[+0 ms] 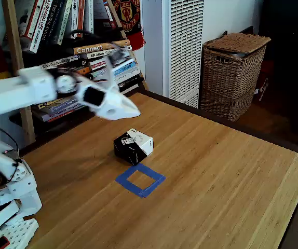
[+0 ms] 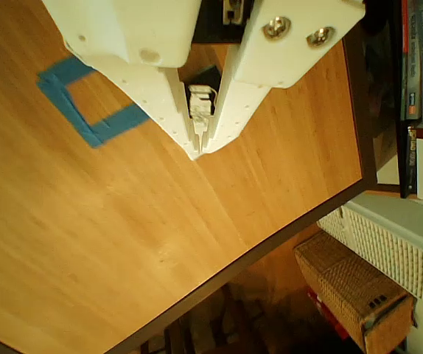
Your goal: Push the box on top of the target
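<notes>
The closed, empty pincer (image 1: 133,111) hovers above and just behind the box (image 1: 133,146), which sits beside the blue tape target (image 1: 140,179) on the desk (image 1: 216,171).

Box (image 1: 133,146) blk/wht w/ blk marks; target (image 1: 140,180) blue; gripper (image 1: 133,110) wht.

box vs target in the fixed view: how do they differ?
1. Form: the box is a solid cube standing up off the wood; the target is a flat hollow square of tape with bare wood inside.
2. Colour: the box is part black, part white with black marks; the target is plain blue.
3. Place: the box sits just behind the target, toward the bookshelf, apparently not overlapping it.
Shared: both lie on the wooden table, with similar square footprints.
</notes>
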Motion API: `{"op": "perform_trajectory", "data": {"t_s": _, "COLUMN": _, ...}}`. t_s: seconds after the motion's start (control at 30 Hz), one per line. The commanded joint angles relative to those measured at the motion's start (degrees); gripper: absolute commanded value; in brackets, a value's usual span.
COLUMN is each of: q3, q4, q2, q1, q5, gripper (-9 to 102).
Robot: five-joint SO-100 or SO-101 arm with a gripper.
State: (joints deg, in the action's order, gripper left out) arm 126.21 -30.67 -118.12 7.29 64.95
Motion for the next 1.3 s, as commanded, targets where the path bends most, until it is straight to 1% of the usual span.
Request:
{"op": "perform_trajectory", "data": {"t_s": 0.0, "q3": -4.13, "q4": 2.81, "q2": 4.22, "q1": 0.09, "q5": 0.7, "gripper": 0}}
{"op": "perform_trajectory", "data": {"t_s": 0.2, "q3": -8.17, "q4": 6.94, "q2": 12.22, "q1": -0.18, "q5": 1.85, "gripper": 0}}
{"op": "perform_trajectory", "data": {"t_s": 0.5, "q3": -19.51, "q4": 8.0, "q2": 22.94, "q1": -0.26, "q5": 5.54, "gripper": 0}}
{"op": "perform_trajectory", "data": {"t_s": 0.57, "q3": -21.53, "q4": 9.32, "q2": 25.31, "q1": -0.44, "q5": 6.94, "gripper": 0}}
{"op": "perform_trajectory", "data": {"t_s": 0.77, "q3": -23.12, "q4": 13.71, "q2": 30.32, "q1": -1.49, "q5": 11.16, "gripper": 0}}
{"op": "perform_trajectory", "data": {"t_s": 0.87, "q3": -24.52, "q4": 13.89, "q2": 32.78, "q1": -2.2, "q5": 12.22, "gripper": 0}}
{"op": "perform_trajectory", "data": {"t_s": 1.0, "q3": -26.72, "q4": 10.11, "q2": 34.8, "q1": -2.99, "q5": 13.62, "gripper": 0}}
{"op": "perform_trajectory", "data": {"t_s": 1.27, "q3": -30.15, "q4": -2.02, "q2": 37.27, "q1": -4.04, "q5": 16.08, "gripper": 0}}
